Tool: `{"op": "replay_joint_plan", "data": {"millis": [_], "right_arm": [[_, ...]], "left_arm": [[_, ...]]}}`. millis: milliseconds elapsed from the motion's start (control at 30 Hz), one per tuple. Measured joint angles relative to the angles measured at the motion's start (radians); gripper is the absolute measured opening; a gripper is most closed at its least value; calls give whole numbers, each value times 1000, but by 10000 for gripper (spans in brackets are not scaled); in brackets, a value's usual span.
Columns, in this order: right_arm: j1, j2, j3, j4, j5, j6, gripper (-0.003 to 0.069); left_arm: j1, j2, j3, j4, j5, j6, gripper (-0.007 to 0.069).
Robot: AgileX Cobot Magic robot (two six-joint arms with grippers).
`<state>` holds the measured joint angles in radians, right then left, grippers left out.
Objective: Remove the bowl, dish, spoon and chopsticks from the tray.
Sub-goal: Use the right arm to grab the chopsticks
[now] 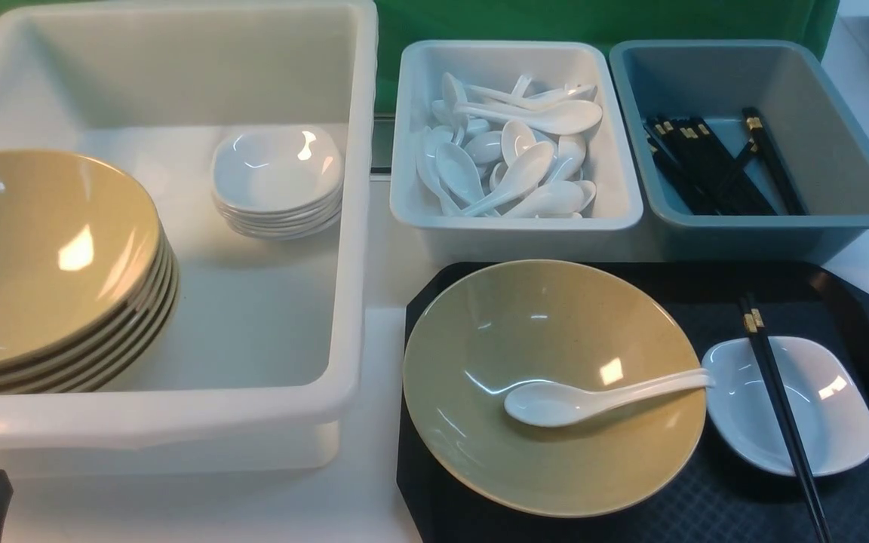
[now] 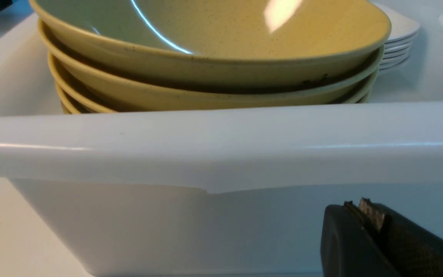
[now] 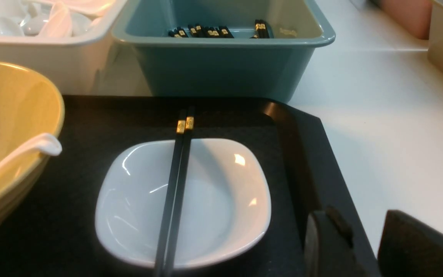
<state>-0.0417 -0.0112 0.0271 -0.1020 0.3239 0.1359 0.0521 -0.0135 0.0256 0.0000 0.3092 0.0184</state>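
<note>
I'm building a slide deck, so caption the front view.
Still set on the black tray: yellow bowl with white spoon, chopsticks across a small white dish.

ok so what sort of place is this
Perhaps a dish-sorting station: stacked yellow bowls and small white dishes share one tub, spoons and chopsticks have separate bins.

Brightly lit; glare patches on yellow bowl (image 1: 555, 317) and white dish (image 1: 819, 407). Soft shadow under dish. Right wrist view: tool (image 3: 363, 234) blurred.
</note>
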Motion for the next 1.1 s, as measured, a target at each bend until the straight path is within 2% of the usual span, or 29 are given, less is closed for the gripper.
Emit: {"op": "replay_joint_plan", "data": {"millis": [633,767,833,933,967,1000,1033,1100], "right_arm": [[0,0,0,0,-1,28,238],[0,0,0,0,-1,38,238],[0,0,0,0,-1,59,238],[0,0,0,13,-5,144,238],[0,0,0,19,-5,166,238],[0,0,1,39,-8,232,238],[0,0,1,75,-14,352,238],[0,0,1,121,-22,565,238]], "left_arm": [[0,0,0,31,-5,0,-11],[0,0,0,6,-42,-18,-11],[0,0,0,-49,-68,-53,-11],[0,0,0,-234,-114,-168,-11],[0,0,0,-253,-117,-180,-11],[0,0,0,-376,-128,-258,-11],[0,0,0,-556,-139,-371,-11],[0,0,0,-743,-148,-480,-11]]}}
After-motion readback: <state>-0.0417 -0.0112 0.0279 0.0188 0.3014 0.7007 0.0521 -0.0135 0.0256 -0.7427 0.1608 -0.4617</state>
